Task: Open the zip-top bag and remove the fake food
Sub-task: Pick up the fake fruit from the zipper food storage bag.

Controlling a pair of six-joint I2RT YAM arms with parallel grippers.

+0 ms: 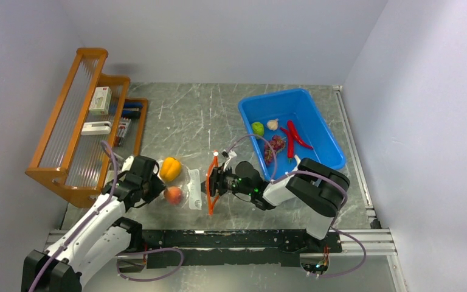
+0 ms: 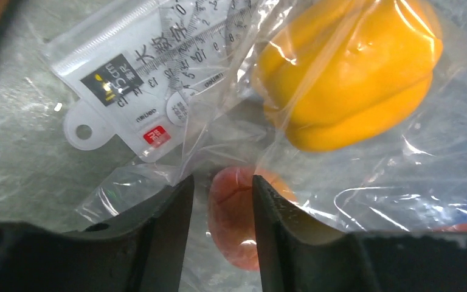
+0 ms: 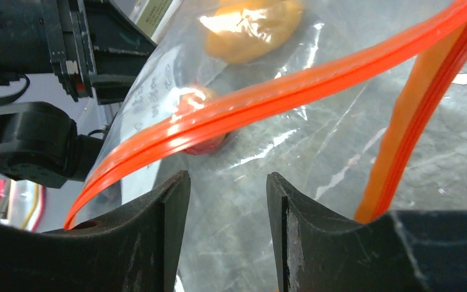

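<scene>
Fingers on the left arm (image 2: 171,222) are being held half open over the edge of a pink plastic peach (image 2: 234,213) inside the clear zip-top bag (image 1: 191,182); whether it is being squeezed cannot be told. Right fingers (image 3: 170,225) are being held half apart at the bag's orange-red zip strip (image 3: 267,100), gripping nothing. The bag is being rested on the grey table (image 1: 219,115), a yellow plastic pepper (image 1: 170,168) inside.

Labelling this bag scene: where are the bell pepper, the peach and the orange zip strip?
bell pepper (image 2: 346,79): left wrist view, yellow body.
peach (image 2: 231,210): left wrist view, visible pink middle.
orange zip strip (image 3: 292,88): right wrist view, upper band.
</scene>
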